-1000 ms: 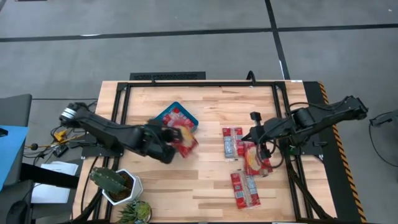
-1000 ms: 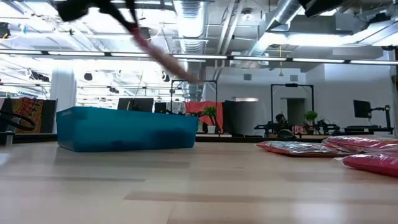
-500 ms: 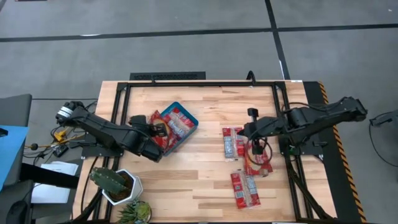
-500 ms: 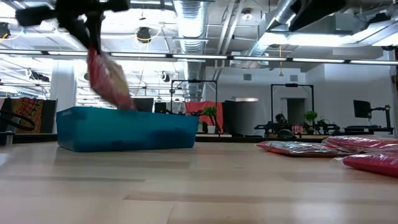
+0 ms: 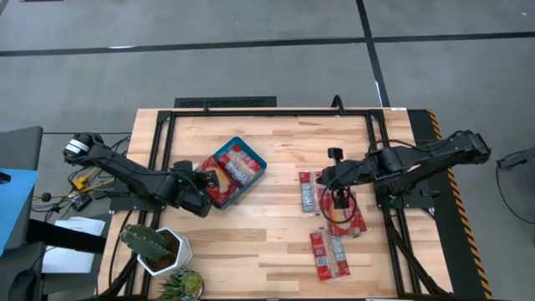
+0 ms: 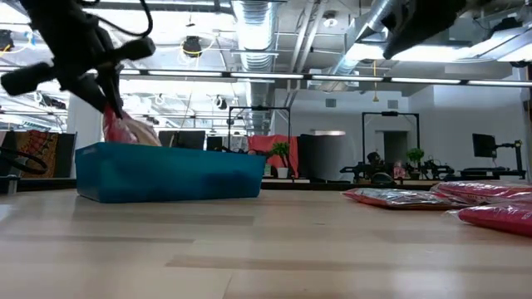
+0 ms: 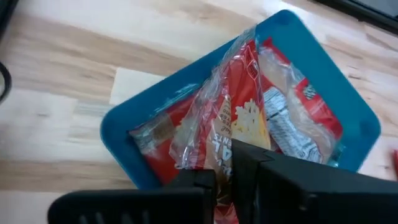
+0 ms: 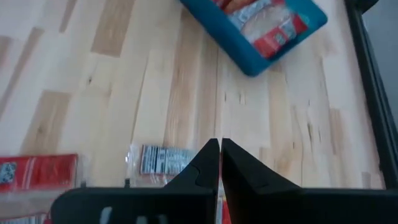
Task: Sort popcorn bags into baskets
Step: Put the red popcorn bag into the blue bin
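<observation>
The teal tray [image 5: 253, 174] [image 6: 170, 172] sits left of the table's centre and holds several red packets [image 7: 298, 112]. My left gripper [image 5: 209, 178] [image 7: 225, 163] is over the tray's near left corner, shut on one more red popcorn bag [image 6: 125, 129]. Three more red bags [image 5: 311, 191] [image 5: 344, 213] [image 5: 330, 253] lie flat on the wood at the right. My right gripper [image 5: 326, 178] [image 8: 220, 146] hovers above them, shut and holding nothing; the low view shows that arm raised high [image 6: 416, 21]. My left gripper pinches the red bag between its two fingers at one end [image 7: 222, 146], coming from above and slanting down from the table's left. The bag hangs below the fingers [image 6: 106, 100] and its lower end dips inside the tray, behind the tray wall.
A white pot with a cactus [image 5: 155, 247] and a small green plant [image 5: 180, 284] stand at the near left corner. Black frame rails [image 5: 226, 102] run along the far and side edges. Bare wood lies between the tray and the loose bags.
My left gripper has carried its bag from just right of the tray toward the table's left and down, still shut on it; the bag swung and now hangs into the tray. My right gripper has reached slightly toward the table's left over the loose bags.
</observation>
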Controlling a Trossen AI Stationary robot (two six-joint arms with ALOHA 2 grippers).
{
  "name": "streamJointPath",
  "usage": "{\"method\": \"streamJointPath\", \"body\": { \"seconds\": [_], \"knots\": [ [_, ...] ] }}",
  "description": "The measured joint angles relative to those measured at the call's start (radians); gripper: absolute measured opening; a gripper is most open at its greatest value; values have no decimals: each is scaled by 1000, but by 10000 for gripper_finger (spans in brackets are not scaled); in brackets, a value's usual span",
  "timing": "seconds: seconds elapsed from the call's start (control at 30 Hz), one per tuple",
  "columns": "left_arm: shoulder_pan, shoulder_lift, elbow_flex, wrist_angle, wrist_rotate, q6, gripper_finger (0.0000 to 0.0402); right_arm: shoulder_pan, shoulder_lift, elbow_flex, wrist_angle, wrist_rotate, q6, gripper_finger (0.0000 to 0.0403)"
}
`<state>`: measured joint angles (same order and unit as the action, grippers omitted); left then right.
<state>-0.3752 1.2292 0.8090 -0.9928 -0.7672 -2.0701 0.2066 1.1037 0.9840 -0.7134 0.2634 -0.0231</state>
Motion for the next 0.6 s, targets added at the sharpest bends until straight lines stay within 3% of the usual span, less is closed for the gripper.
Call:
{"method": "streamJointPath", "body": {
  "seconds": [0.3, 0.6],
  "knots": [
    [7, -1, -59, 60, 34, -15, 22, 0, 28, 2, 8, 0, -1, 42],
    [9, -2, -19, 9, 73, 61, 150, -6, 31, 2, 7, 0, -4, 43]
  ]
}}
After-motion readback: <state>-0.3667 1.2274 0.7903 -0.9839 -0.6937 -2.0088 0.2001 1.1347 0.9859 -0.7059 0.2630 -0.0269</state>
